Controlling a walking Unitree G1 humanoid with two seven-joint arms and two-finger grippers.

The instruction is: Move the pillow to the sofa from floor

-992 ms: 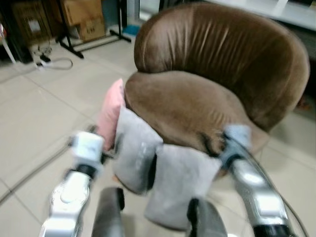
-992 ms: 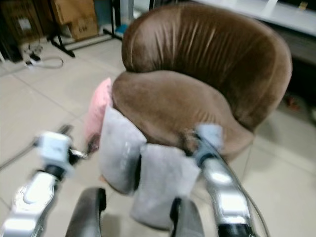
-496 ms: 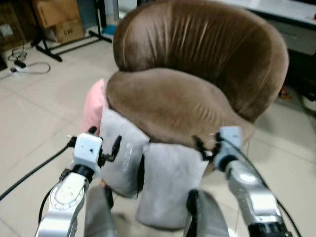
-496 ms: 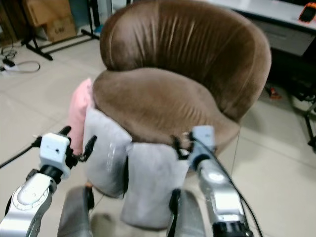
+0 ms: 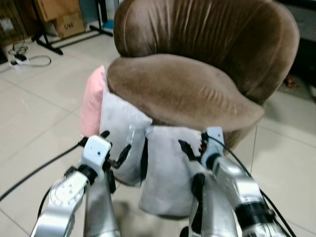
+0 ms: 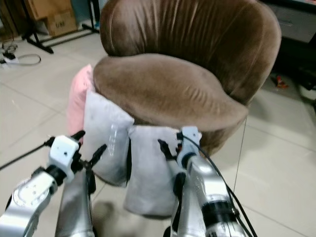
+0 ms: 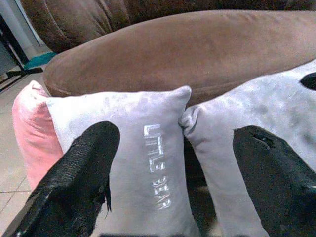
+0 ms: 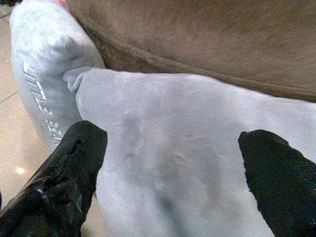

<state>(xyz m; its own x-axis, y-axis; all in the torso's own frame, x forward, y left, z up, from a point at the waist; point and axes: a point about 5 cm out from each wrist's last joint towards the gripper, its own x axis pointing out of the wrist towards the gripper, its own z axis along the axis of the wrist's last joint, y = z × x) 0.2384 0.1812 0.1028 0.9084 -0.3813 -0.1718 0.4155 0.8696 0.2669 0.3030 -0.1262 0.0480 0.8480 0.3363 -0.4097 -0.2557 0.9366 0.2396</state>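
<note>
Head cams look down at the sofa (image 5: 197,74) at 12 o'clock; wrist cams sit close, sharing the grey pillows (image 7: 143,163).

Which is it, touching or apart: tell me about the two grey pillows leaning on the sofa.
Touching. In the left wrist view, the lettered grey pillow presses its upper corner against the plain grey pillow, with no gap there; lower down a dark gap opens between them.

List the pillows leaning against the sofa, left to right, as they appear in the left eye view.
Pink pillow → grey pillow with lettering → plain grey pillow.
</note>
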